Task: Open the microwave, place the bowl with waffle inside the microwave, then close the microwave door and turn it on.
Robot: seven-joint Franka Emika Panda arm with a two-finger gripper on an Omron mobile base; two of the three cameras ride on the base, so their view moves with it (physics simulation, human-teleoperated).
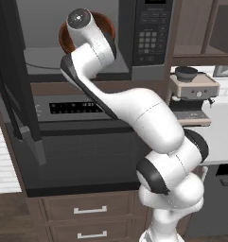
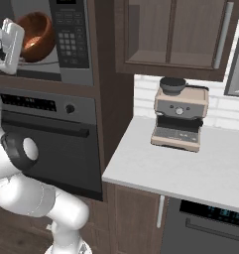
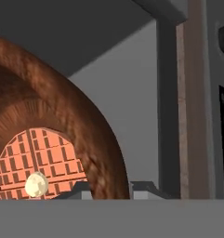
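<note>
- So the microwave (image 1: 87, 42) is already open: its door (image 1: 16, 94) is swung way out to our left and hangs edge-on in the left base view, so that step looks done.
- We've got the arm reaching up into the cavity, and the bowl (image 2: 36, 35) is tipped with its glossy inside facing out toward the room, sitting in the pale interior just left of the keypad (image 2: 69, 37).
- From the hand view the bowl's rim curves right in front of the camera, and the waffle (image 3: 41, 167) is still in there, pressed against the bottom with a little pale blob on it.
- The gripper (image 3: 106, 190) is hard up against the bowl's rim. Only the fingertips (image 3: 146, 188) peek over the bottom edge, with a narrow gap between them, so it looks like we're pinching the rim, though we can't tell for sure that the jaws are really biting on it.
- Our guess on progress: roughly halfway. The bowl is inside the opening but it looks carried at a tilt, not resting flat on the turntable yet.
- Left to do: set it down level, let go, back the arm out, swing the door shut, then hit a button on the keypad.
- Main worry is the waffle sliding out while the bowl is tipped like that.
</note>
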